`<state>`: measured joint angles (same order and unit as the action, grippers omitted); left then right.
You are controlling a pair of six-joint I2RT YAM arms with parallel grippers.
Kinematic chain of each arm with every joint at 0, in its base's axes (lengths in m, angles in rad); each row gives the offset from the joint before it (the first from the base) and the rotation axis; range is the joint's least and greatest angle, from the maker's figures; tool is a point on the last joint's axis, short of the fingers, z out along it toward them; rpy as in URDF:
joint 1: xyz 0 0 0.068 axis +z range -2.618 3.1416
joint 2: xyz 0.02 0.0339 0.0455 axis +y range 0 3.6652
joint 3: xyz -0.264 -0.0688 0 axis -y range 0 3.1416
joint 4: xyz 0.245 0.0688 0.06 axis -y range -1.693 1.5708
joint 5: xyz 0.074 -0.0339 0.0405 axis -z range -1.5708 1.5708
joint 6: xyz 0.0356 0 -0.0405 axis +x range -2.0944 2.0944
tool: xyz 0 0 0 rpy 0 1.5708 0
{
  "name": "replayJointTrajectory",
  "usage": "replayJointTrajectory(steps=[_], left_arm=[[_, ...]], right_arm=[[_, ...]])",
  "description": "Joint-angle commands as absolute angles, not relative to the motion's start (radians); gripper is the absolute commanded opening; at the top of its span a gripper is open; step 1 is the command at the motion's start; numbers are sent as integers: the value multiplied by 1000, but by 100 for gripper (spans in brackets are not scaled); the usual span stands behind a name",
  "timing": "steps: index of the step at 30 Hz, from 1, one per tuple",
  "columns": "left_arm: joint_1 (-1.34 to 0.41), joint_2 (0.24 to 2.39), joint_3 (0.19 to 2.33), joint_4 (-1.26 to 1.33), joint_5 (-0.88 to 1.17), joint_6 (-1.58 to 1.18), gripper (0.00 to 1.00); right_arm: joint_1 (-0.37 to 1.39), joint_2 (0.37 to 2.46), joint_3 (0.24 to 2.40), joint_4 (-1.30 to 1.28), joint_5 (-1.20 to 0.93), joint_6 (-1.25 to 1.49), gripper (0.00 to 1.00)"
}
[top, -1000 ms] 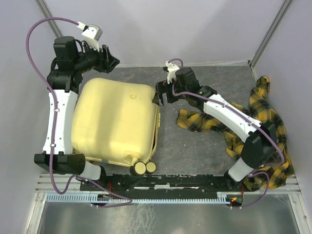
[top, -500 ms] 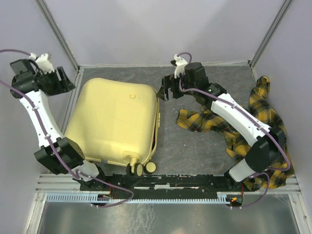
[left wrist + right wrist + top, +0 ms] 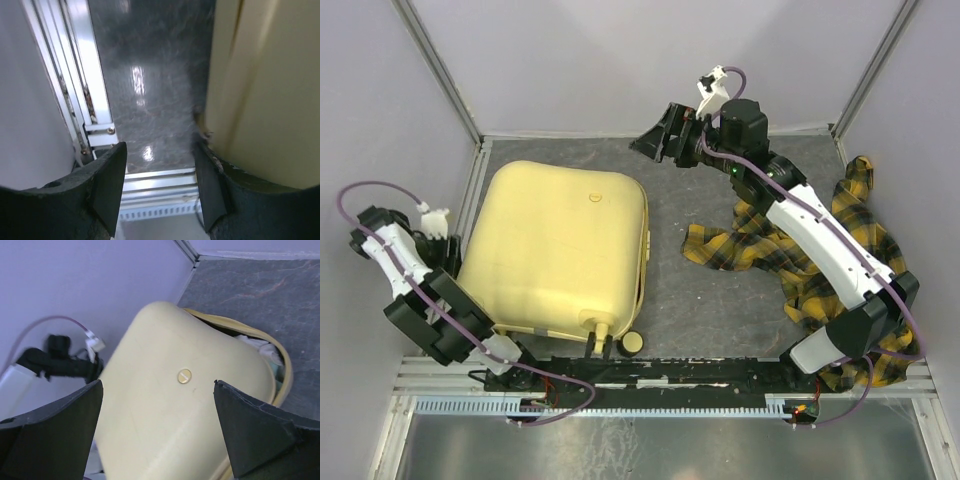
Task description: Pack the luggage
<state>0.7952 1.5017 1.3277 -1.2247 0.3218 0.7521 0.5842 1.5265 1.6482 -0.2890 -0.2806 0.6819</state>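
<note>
The pale yellow luggage (image 3: 555,250) lies flat at centre-left with its lid down; the right wrist view shows the lid (image 3: 190,405) with a thin gap on its right side where pale cloth (image 3: 262,347) peeks out. My left gripper (image 3: 448,258) is low beside the luggage's left side and partly hidden by its own arm. In the left wrist view it (image 3: 160,190) is open and empty, its right finger (image 3: 212,190) next to the luggage wall (image 3: 265,90). My right gripper (image 3: 655,140) is open and empty, raised behind the luggage's back right corner, and in its wrist view it (image 3: 160,430) faces the lid.
A yellow and black plaid shirt (image 3: 760,250) lies on the grey table right of the luggage, more of it piled at the right wall (image 3: 865,230). The luggage wheels (image 3: 631,342) sit near the front rail (image 3: 670,372). Aluminium rails (image 3: 95,90) run along the table's left edge.
My left arm has swung from behind the luggage's back left corner down to its left side. My right gripper has lifted off the luggage's right edge, up and back. The luggage shifted slightly.
</note>
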Motion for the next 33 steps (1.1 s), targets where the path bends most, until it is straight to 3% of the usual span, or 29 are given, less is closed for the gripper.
replayJointTrajectory(steps=[1, 7, 18, 21, 24, 28, 33], left_arm=[[789, 1398, 1109, -1300, 296, 1056, 63], [728, 1384, 981, -1287, 377, 1124, 62], [518, 1400, 954, -1171, 521, 934, 61], [478, 1406, 971, -1153, 558, 881, 61], [447, 1410, 978, -1114, 575, 804, 61], [440, 1406, 983, -1085, 595, 752, 60], [440, 1406, 986, -1051, 586, 717, 59]], right_arm=[[568, 1531, 1734, -205, -291, 961, 99], [556, 1626, 1931, -280, -270, 1107, 99], [511, 1781, 2197, -408, -260, 1169, 99], [486, 1777, 2187, -433, -275, 1007, 99], [431, 1723, 2017, -440, -420, 761, 99], [366, 1656, 1886, -722, -596, 333, 99], [287, 1531, 1691, -1052, -552, -77, 99]])
